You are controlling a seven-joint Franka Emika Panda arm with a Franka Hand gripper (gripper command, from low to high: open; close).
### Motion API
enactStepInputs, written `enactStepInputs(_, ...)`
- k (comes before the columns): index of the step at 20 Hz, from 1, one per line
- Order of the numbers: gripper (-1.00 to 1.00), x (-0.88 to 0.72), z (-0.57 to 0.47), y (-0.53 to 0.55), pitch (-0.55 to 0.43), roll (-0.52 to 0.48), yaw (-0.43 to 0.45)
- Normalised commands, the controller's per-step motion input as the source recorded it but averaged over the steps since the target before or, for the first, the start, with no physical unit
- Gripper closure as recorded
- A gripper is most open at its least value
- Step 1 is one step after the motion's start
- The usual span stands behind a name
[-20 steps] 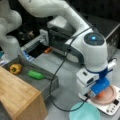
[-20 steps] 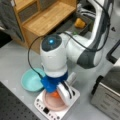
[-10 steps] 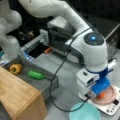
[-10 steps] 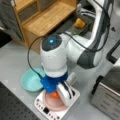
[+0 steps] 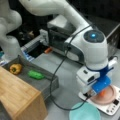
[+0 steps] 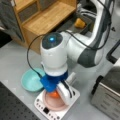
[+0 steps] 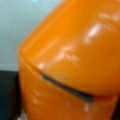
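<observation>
An orange, glossy object (image 7: 75, 57) fills the wrist view, very close to the camera. In both front views it shows as a small orange patch (image 5: 102, 93) (image 6: 53, 94) on a pink plate (image 5: 111, 97) (image 6: 53, 105) that rests on a white scale (image 5: 113, 109) (image 6: 47, 111). My gripper (image 5: 100, 91) (image 6: 56, 93) points straight down over the plate, right at the orange object, with the blue mount above it. The fingertips are hidden by the arm's wrist and the object.
A teal bowl (image 5: 85, 113) (image 6: 31, 80) sits beside the scale. A grey tray (image 5: 46, 83) holds a green vegetable (image 5: 36, 74) and a yellow pepper (image 5: 15, 68). A wooden shelf (image 6: 47, 17) and a metal appliance (image 6: 107, 96) stand near.
</observation>
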Motion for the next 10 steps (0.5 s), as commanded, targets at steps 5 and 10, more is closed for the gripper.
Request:
enactStepInputs(5,1.0,-0.15,0.2,-0.05,0.048,-0.201,0.325)
enactStepInputs(10,1.0,-0.25,0.19,-0.15,0.056,-0.199,0.454)
